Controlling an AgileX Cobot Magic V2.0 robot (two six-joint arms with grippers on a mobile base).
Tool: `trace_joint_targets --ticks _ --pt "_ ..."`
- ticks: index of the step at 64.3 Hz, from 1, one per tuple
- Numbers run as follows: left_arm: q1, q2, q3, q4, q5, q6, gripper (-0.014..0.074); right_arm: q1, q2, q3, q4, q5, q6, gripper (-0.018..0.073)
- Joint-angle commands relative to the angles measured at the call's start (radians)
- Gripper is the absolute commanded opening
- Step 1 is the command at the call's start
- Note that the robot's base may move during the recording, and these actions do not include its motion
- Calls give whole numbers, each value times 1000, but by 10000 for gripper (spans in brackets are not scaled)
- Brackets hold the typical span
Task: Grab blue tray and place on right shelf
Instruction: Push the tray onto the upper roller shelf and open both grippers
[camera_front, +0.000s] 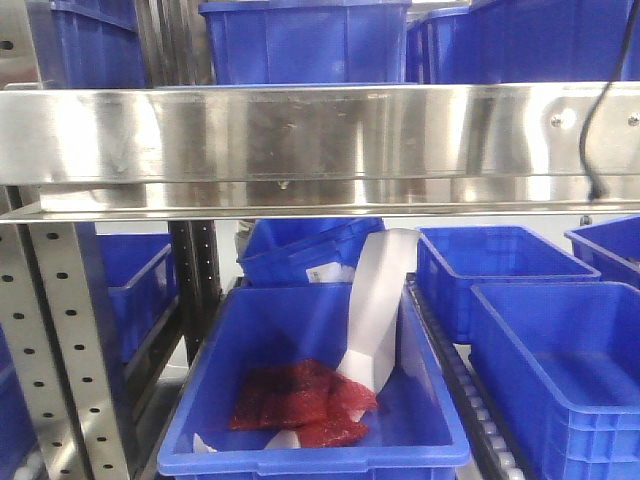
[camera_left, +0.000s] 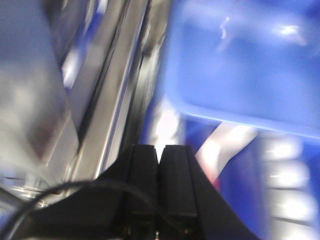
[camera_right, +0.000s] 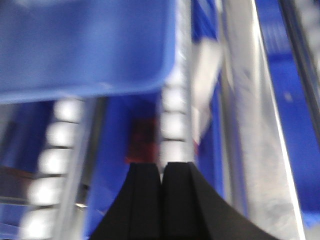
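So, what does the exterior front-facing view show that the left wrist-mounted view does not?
Only the front view clearly shows the deep blue plastic bin holding a red mesh bag. Only the left wrist view shows the black left gripper, jaws shut, and the pale blue tray, blurred. Both show the shiny steel shelf and a white paper strip.

Front view: sharp, evenly bright; broad glare streaks across steel shelf front edge (camera_front: 300, 135), reflections smeared. Shadow below shelf. Both wrist views: heavy motion blur, backgrounds smeared; blown-out white highlights at lower left of right wrist frame.
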Motion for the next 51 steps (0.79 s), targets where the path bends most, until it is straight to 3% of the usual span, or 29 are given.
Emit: trace_joint_targets --ticks 1,16,28,51 --pt "-26 -100 25 10 -83 7 -48 37 -117 14 4 -128 -12 42" --pt "-47 -392 464 -23 -490 5 -48 154 -400 467 -44 -481 -91 42" --pt "-47 -655 838 141 -813 5 -48 164 -644 791 -86 -643 -199 42" --pt "-47 -1162 1321 142 -852 5 -48 164 -1099 1177 -162 -714 -222 42"
